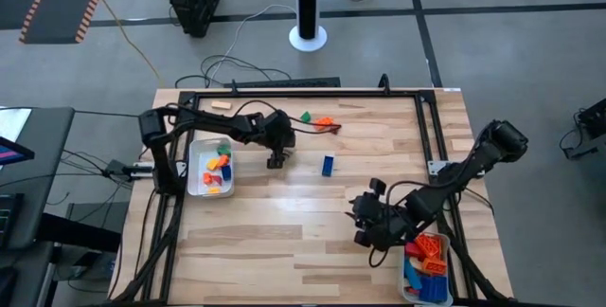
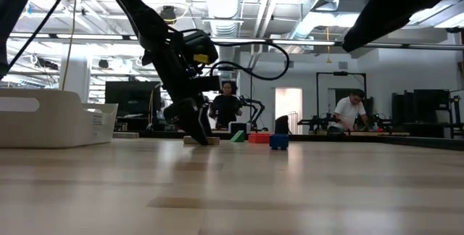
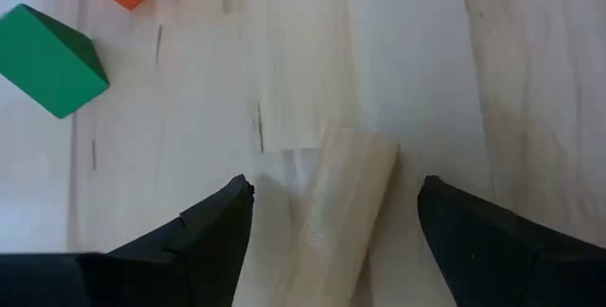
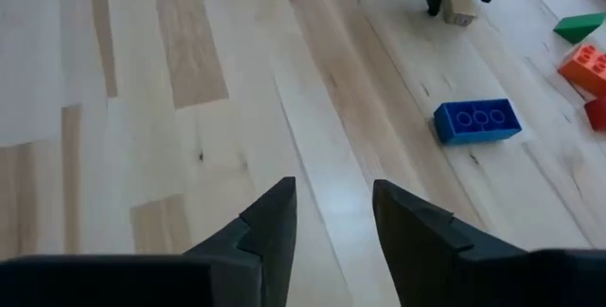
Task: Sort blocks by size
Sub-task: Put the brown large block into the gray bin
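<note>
Table [image 1: 284, 241]: pale wood planks, black frame round the edge; the landmark for every place below.
Left gripper [image 1: 276, 160]: down at the table's far-middle, fingers spread wide either side of a tan wood bar [image 3: 343, 214], a gap between each finger and the wood; nothing gripped.
Tan wood bar: flat on the table between those fingers, also seen from the right wrist [image 4: 461, 9].
Blue brick [image 1: 328, 165]: alone on the table, just right of the left gripper, hollow underside showing [image 4: 478, 120].
Green block [image 1: 306, 116]: near the table's far edge, beside the orange brick.
Orange brick [image 1: 325, 122]: near the far edge, right of the green block; a red piece [image 4: 597, 113] lies against it.
Second tan bar [image 1: 222, 104]: at the far edge, toward the left corner.
Left tray [image 1: 196, 170]: white, at the table's left side; small blocks [image 1: 217, 165] in orange, yellow, green and red inside.
Right tray [image 1: 409, 283]: white, at the table's near right corner; longer orange and blue bricks [image 1: 431, 260] inside.
Right gripper [image 1: 365, 226]: over bare wood just left of the right tray, fingers partly apart with a narrow gap, empty.
Room beyond the table: two people [image 2: 226, 104] far off among benches.
</note>
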Tool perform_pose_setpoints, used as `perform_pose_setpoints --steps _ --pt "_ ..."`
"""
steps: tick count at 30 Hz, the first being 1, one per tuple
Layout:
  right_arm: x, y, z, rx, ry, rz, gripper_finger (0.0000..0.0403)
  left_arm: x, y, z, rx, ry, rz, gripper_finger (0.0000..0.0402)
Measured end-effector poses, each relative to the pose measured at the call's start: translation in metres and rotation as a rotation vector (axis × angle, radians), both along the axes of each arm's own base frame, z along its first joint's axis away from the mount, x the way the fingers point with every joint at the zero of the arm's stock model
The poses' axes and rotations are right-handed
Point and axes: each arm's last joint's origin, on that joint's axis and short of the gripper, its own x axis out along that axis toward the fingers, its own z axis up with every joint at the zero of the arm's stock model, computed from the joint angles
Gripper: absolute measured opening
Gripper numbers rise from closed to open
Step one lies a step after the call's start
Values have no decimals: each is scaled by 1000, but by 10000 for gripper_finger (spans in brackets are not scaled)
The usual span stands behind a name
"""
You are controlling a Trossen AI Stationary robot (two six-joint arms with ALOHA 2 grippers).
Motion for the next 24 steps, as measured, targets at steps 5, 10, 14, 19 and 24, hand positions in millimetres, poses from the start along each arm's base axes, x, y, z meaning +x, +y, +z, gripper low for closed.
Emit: perform_pose_setpoints --steps 5,10,14,19,24 --pt "-1 4 1 8 -11 12 157 0 -2 -1 -11 8 2 212" --pt "0 4 2 40 -34 -8 149 2 -8 -2 1 17 -5 95" --pt "1 5 2 67 -52 -27 148 1 -10 2 4 22 35 95" --pt "5 2 4 84 -79 -45 148 -5 -20 26 -10 -27 44 95" --pt "15 -5 6 66 -150 -115 154 -7 -52 55 -18 -152 -8 95"
